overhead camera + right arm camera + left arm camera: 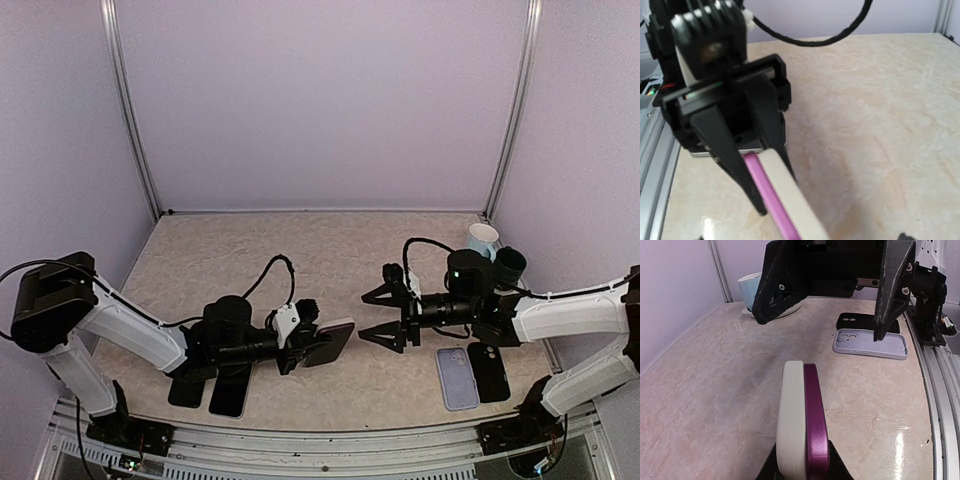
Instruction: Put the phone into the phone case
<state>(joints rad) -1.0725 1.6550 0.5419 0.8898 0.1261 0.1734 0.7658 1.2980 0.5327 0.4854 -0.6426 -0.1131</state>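
Over the marbled counter (pixel 300 260), left end effector (pixel 306 345) pinches purple phone (pixel 815 425) and cream case (pixel 791 425) together on edge, raised toward the spread right end effector (pixel 362 317), apparently for pressing home.

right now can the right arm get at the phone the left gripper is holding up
Probably yes: the right gripper, jaws open, faces the phone that the left gripper holds off the table, with nothing between them.

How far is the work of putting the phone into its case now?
Done: the left tool grips the phone, held above the table. In hand: the right tool stands open facing it, probably to take it. Remaining: the lilac case lies empty; the phone is not yet in it.
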